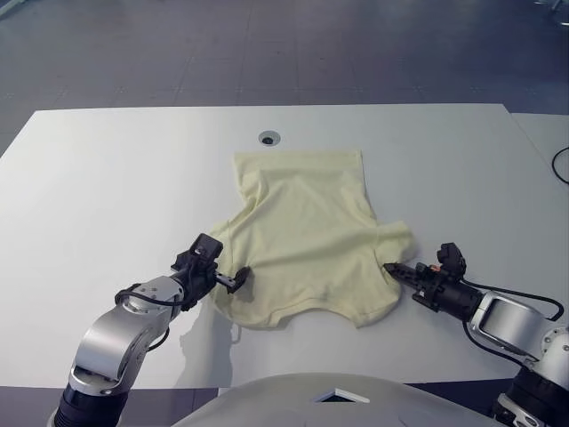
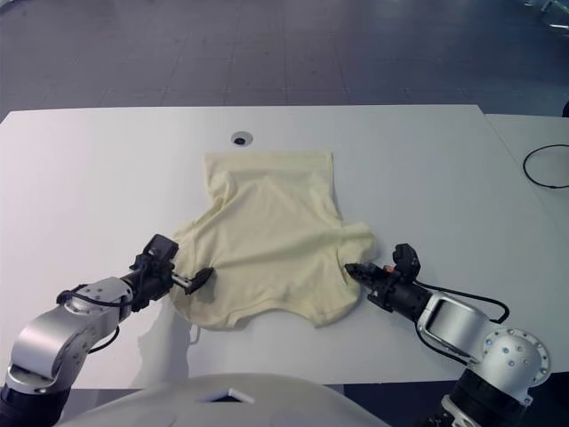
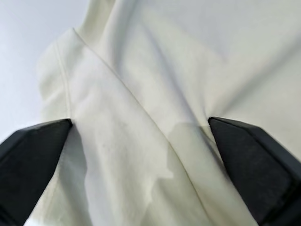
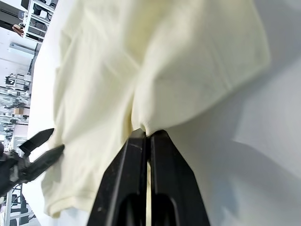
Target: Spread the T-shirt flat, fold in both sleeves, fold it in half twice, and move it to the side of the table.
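Note:
A pale yellow T-shirt [image 1: 307, 240] lies spread out, lightly wrinkled, in the middle of the white table [image 1: 107, 178], hem toward the far side and sleeves bunched toward me. My left gripper [image 1: 238, 278] rests over the shirt's near left corner. It is open, its black fingertips [image 3: 37, 141] spread wide with cloth lying between them. At the shirt's near right edge, beside the right sleeve, my right gripper [image 1: 388, 268] is shut on a pinch of the T-shirt [image 4: 155, 84]. The right wrist view has those fingers [image 4: 141, 155] pressed together on the fabric edge.
A round metal grommet [image 1: 268, 138] sits in the table just beyond the shirt's hem. A black cable loop [image 2: 547, 166] lies on the neighbouring table at far right. Bare tabletop extends left and right of the shirt; the near edge is close under my arms.

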{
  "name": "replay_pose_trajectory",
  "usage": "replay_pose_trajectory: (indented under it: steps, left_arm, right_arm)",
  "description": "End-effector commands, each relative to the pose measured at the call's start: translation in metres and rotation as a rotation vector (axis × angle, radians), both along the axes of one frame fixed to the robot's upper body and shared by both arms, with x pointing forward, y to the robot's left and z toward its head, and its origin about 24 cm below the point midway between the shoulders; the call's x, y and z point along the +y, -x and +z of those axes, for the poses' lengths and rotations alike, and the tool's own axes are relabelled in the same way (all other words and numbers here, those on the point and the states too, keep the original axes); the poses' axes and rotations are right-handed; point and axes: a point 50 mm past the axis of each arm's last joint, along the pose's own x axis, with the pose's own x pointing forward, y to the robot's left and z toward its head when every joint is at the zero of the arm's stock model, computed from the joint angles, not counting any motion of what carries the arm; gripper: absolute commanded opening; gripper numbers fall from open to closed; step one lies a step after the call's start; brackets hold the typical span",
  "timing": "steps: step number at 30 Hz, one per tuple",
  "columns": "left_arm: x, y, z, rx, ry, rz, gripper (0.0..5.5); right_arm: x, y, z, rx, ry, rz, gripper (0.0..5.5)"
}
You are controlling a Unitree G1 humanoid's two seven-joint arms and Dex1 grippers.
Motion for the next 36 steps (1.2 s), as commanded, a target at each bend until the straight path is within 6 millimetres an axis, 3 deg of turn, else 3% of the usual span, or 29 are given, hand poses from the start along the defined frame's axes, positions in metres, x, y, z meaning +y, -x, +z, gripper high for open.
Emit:
replay_pose_trajectory:
  steps: [1,6,13,24,32,36]
  left_arm:
    - [0.004,0.008,-0.009,0.062,-0.027,0.032,5.4]
    - [0.003,0.01,-0.01,0.066,-0.026,0.04,5.4]
    - [0.0,0.007,-0.011,0.065,-0.024,0.027,5.4]
    - [-0.003,0.005,-0.013,0.069,-0.019,0.016,5.4]
    - [-0.005,0.002,-0.014,0.071,-0.017,0.002,5.4]
    - [-0.005,-0.002,-0.013,0.068,-0.019,-0.01,5.4]
  right_arm:
    - [0.005,-0.002,0.017,-0.033,0.033,0.039,0.01]
    - [0.028,-0.004,0.035,-0.055,0.1,0.147,0.01]
    - [0.052,-0.006,0.026,-0.075,0.383,0.3,0.01]
    - [0.085,-0.026,0.048,-0.372,0.693,0.45,0.01]
    - [0.128,-0.036,0.04,-0.432,0.599,0.546,0.01]
    - [0.152,-0.035,0.036,-0.394,0.362,0.573,0.01]
